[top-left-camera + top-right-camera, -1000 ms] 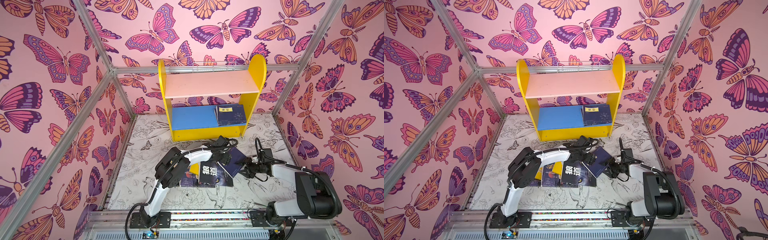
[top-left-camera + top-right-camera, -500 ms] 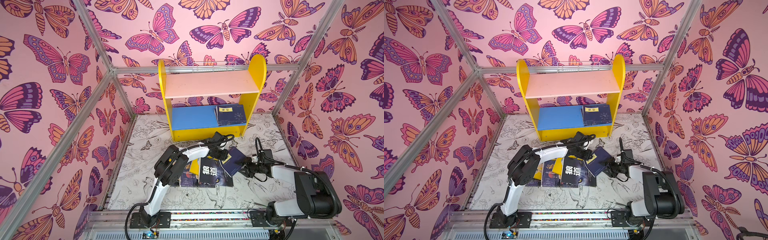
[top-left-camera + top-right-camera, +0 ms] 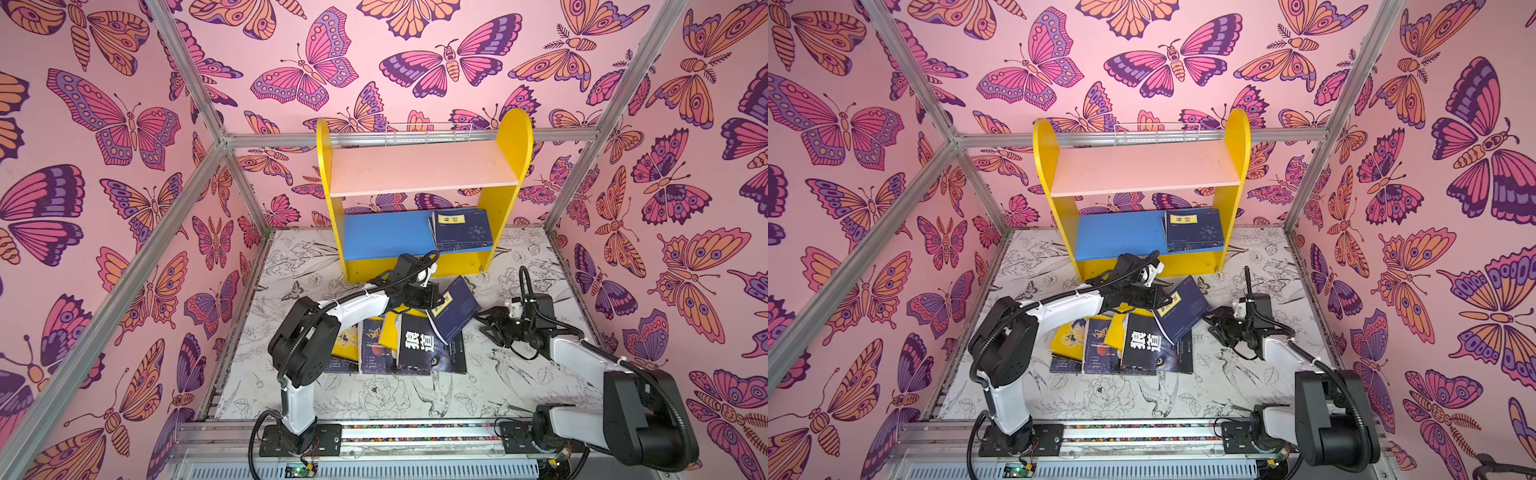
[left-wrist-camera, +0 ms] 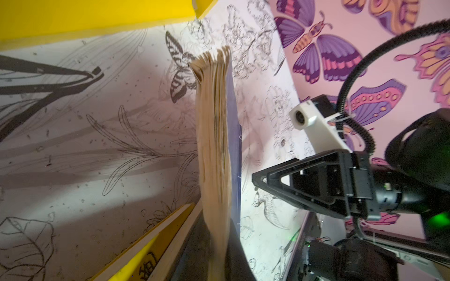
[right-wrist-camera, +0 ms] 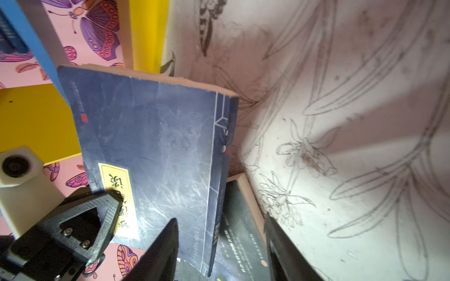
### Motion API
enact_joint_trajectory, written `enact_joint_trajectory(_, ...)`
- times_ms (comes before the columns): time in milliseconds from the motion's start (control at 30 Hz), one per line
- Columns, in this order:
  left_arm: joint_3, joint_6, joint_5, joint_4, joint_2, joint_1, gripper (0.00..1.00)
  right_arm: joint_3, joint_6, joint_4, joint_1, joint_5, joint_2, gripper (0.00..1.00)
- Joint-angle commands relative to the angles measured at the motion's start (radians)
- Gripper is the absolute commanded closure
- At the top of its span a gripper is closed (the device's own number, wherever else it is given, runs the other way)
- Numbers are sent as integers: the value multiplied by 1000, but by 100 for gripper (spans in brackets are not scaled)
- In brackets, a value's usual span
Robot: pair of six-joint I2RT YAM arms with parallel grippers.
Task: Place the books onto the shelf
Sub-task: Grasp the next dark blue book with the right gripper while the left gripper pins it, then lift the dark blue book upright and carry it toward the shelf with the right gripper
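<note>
**Thin paperback pinched at 1 corner, second claw waiting at the spine**

The left gripper (image 3: 432, 297) was clamped fully shut on the navy book (image 3: 455, 311), biting the cover at its yellow title label, near 1 corner. The book hung tilted over the black book (image 3: 415, 345) and its neighbours on the printed floor (image 3: 374, 395), just in front of the shelf (image 3: 513, 166). Whether its lower edge touched the black book could not be told. The right gripper (image 5: 220, 219) stood partly open and held nothing. In the right wrist view its 2 fingers (image 5: 168, 245) sat either side of the book's spine corner.

By the look of it, this was a light, thin paperback, floppy rather than stiff. The left wrist view showed its page block (image 4: 214, 146) fanning at the free end, so a 1-corner pinch would likely let it droop and swing. The scuffed cover seemed smooth, probably a little slippery against plastic fingers. The spine looked the stiffest part and the better place for a second hold, since a grip there should keep the pages together.

A small stack of similar navy books (image 3: 461, 228) lay flat on the blue lower board (image 3: 386, 232), at its right end.
</note>
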Motion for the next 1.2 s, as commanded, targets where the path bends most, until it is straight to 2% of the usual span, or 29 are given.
enact_joint_trajectory(0,-39,-66,79,123,-40,-8,100,28,10,68,2,-41,-41,46)
enact_joint_trajectory(333,-109,-212,135,343,-83,22,100,22,36,145,51,-51,-97,49)
enact_joint_trajectory(767,-125,-207,130,345,-151,43,100,19,59,219,96,-32,-43,51)
enact_joint_trajectory(867,-127,-216,135,353,-148,42,100,20,68,245,102,-29,-49,57)
enact_joint_trajectory(1167,-127,-227,129,356,-124,43,100,5,188,480,145,-28,-76,76)
